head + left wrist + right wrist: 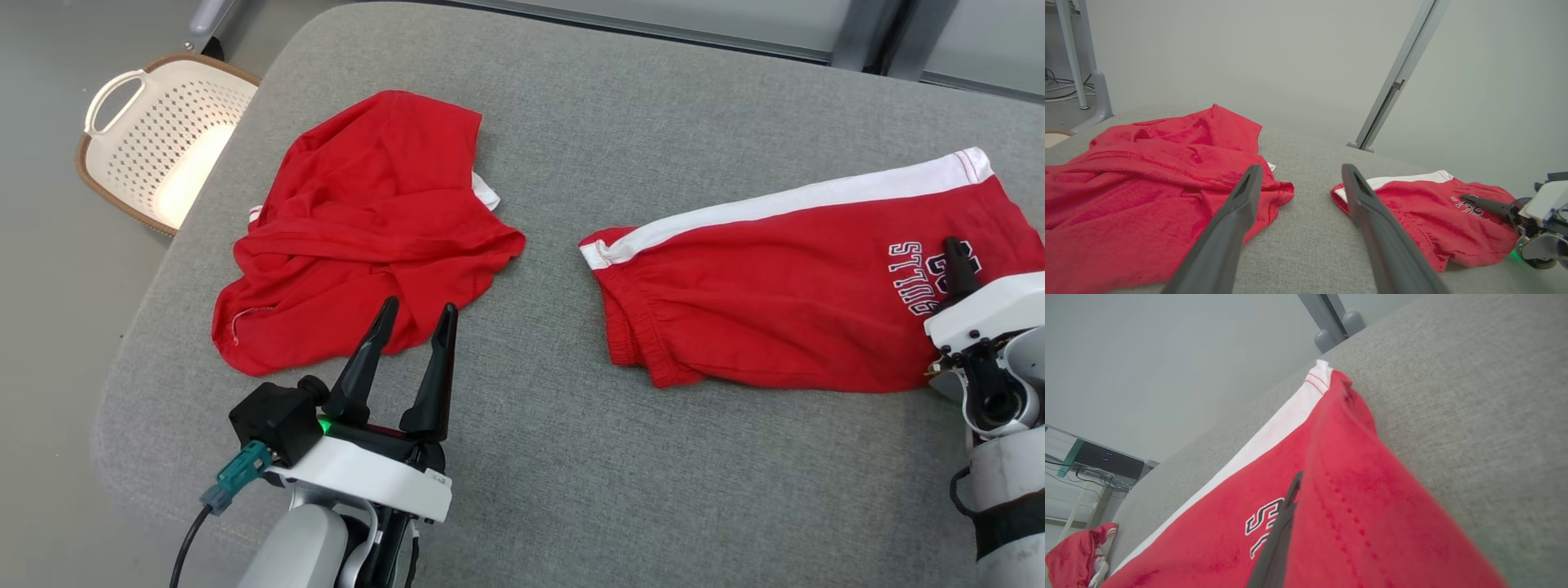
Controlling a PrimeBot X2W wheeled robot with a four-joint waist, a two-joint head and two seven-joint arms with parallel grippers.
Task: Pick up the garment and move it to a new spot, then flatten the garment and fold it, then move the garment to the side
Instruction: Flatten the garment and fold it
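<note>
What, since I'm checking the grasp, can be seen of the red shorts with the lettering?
The red shorts look like soft knit cotton, with a white side stripe, a gathered elastic waistband and white outlined lettering. They lie flat, mildly wrinkled, on the grey padded surface, on the robot's right. The right pincer is shut on the cloth by the lettering, bunching a fold up there.
</note>
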